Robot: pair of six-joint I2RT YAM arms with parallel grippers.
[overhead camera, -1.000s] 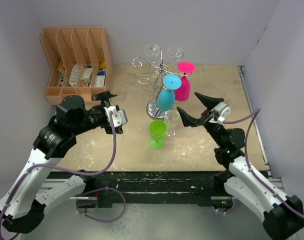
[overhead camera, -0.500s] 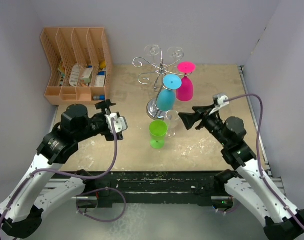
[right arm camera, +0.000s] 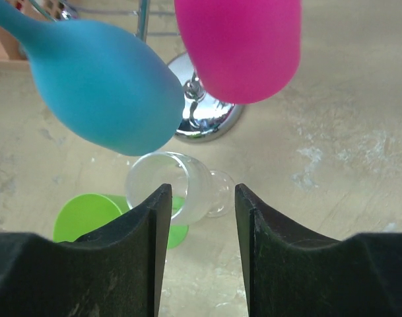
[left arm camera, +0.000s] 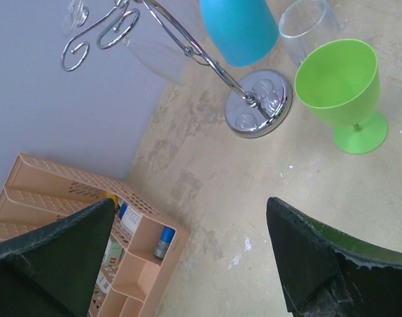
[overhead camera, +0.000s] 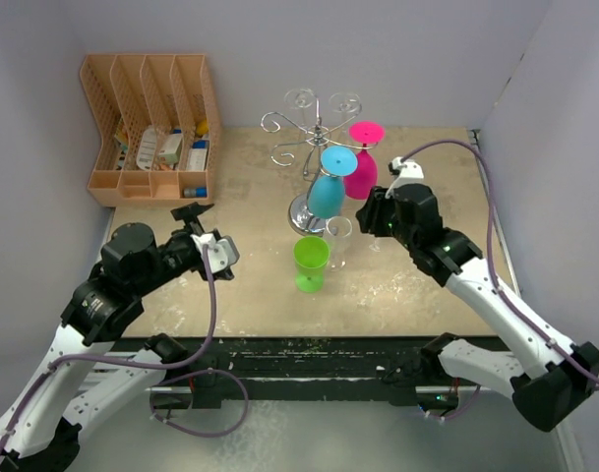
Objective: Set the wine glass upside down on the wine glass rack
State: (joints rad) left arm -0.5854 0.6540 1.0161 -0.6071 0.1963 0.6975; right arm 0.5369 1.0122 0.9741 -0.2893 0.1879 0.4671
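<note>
Right pincer, parted and empty, has swung in near the rack base, framing the clear wine glass; grasp likely next.

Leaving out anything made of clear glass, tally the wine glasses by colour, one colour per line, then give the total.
Blue glass: 1
Pink glass: 1
Green glass: 1
Total: 3
</note>
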